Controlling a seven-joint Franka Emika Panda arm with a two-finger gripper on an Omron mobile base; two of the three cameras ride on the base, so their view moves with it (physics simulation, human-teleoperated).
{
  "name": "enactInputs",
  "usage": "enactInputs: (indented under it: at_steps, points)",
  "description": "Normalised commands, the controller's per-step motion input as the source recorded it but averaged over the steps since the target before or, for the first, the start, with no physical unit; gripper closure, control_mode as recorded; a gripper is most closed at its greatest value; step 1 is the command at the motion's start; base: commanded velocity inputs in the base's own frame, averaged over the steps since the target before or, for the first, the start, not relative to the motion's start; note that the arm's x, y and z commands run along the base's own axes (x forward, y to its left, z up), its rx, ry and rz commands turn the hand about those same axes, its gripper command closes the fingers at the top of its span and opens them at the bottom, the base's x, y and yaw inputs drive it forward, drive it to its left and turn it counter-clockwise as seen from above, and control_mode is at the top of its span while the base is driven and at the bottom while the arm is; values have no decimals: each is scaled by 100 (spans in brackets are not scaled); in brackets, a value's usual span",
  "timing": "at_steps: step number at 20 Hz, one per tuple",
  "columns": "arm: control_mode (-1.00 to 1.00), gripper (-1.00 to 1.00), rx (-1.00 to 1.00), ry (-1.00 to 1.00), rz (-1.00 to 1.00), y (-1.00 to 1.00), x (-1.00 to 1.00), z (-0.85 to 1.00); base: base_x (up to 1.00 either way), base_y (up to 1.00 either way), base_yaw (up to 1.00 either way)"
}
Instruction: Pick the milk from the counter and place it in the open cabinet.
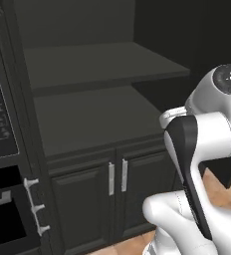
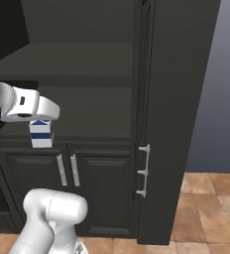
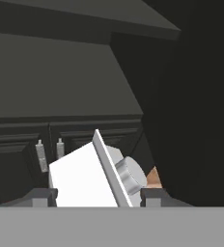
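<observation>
Between the gripper (image 3: 97, 195) fingers sits the milk (image 3: 87, 176) — a small white carton with its grey cap turned to the right in the hand view, one dark fingertip pressed against each side of it. The gripper is clamped on the carton, which hangs clear of every surface. In the right base view the milk (image 2: 41, 133) shows its blue markings directly beneath the white hand, level with the top edge of the two lower doors.

Ahead of the gripper stands the open cabinet (image 2: 87, 64), matte charcoal throughout. Its lower shelf (image 1: 92, 117) lies just beyond and a little below the carton, a broad flat dark surface with nothing on it; the upper shelf (image 1: 97, 62) runs above the gripper and further back. Under the carton are the panelled doors (image 2: 67, 183), shut, their two silver handles (image 2: 67, 170) side by side at the centre seam. In the hand view these handles (image 3: 49, 152) appear as short pale bars just left of the carton.

To the gripper's right rises a tall dark side panel (image 2: 171, 119) carrying a silver bar handle (image 2: 144, 171), with terracotta floor tiles (image 2: 211, 208) beyond its foot. To the gripper's left, in the left base view, a black oven column (image 1: 3, 149) shows a keypad panel and a pale handle (image 1: 35, 206) — well apart from the carton.
</observation>
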Motion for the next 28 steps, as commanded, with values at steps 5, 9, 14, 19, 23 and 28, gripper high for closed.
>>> enactInputs:
  at_steps: [5,9,14,19,23,28]
  points:
    - [100,100,0,0,0,0,0,0,0,31,-6]
    - [100,100,0,0,0,0,0,0,0,22,-5]
    - [100,100,0,0,0,0,0,0,0,19,-4]
    - [-100,100,0,0,-2,11,3,-15,2,9,-2]
    - [-100,100,0,0,-3,3,-5,0,0,0,0]
    - [-100,100,0,0,-2,0,-13,8,0,0,0]
